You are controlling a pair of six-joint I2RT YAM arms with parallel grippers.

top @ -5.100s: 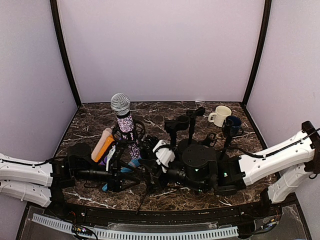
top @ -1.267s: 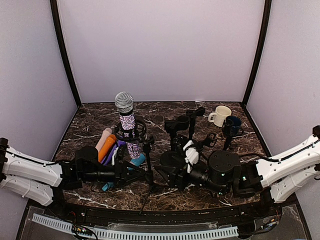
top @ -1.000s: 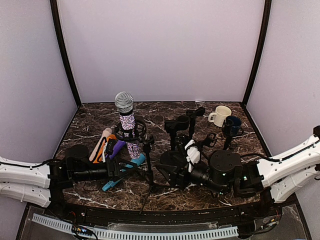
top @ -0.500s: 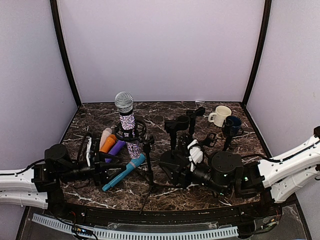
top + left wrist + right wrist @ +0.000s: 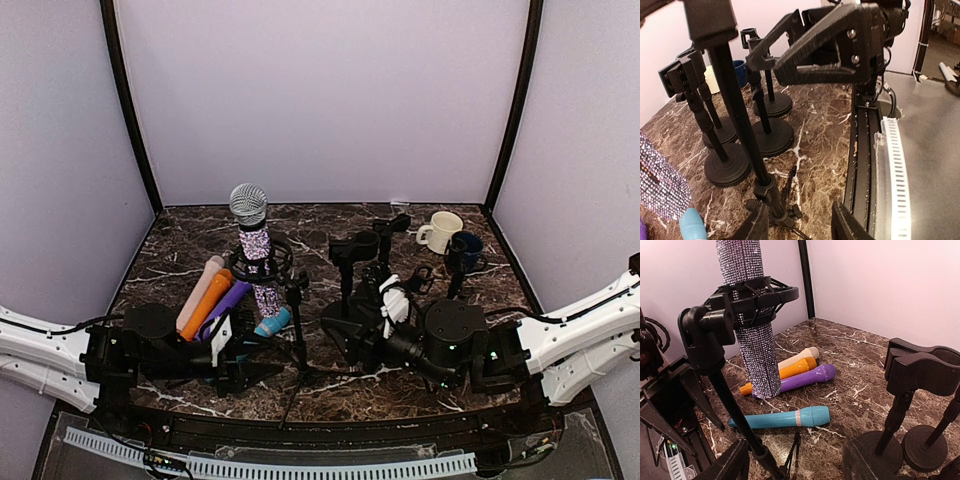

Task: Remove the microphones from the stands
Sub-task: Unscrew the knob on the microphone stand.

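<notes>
The microphone (image 5: 250, 232), sparkly with a silver mesh head, stands upright in the black shock mount (image 5: 751, 296) of a tripod stand (image 5: 297, 325). In the right wrist view its glittering body (image 5: 751, 320) hangs at upper left. My left gripper (image 5: 262, 368) sits low by the tripod's foot. Seen from the left wrist, the gripper (image 5: 802, 227) is open, and the stand's hub (image 5: 772, 199) lies just inside its left finger. My right gripper (image 5: 335, 335) faces the stand from the other side. That gripper (image 5: 797, 467) is open too, with the stand's pole (image 5: 735, 410) close to its left finger.
Loose microphones lie left of the stand: teal (image 5: 785, 418), purple (image 5: 805, 377), orange (image 5: 782, 372) and cream (image 5: 800, 356). Four empty round-base stands (image 5: 725, 167) (image 5: 772, 140) (image 5: 775, 105) crowd the middle. A cream mug (image 5: 440, 230) and a dark blue mug (image 5: 465, 250) sit at the back right.
My left arm has swung right and nearer, down to the tripod's foot, and its jaws have narrowed. It now covers most of the teal microphone. The right gripper has barely moved.
</notes>
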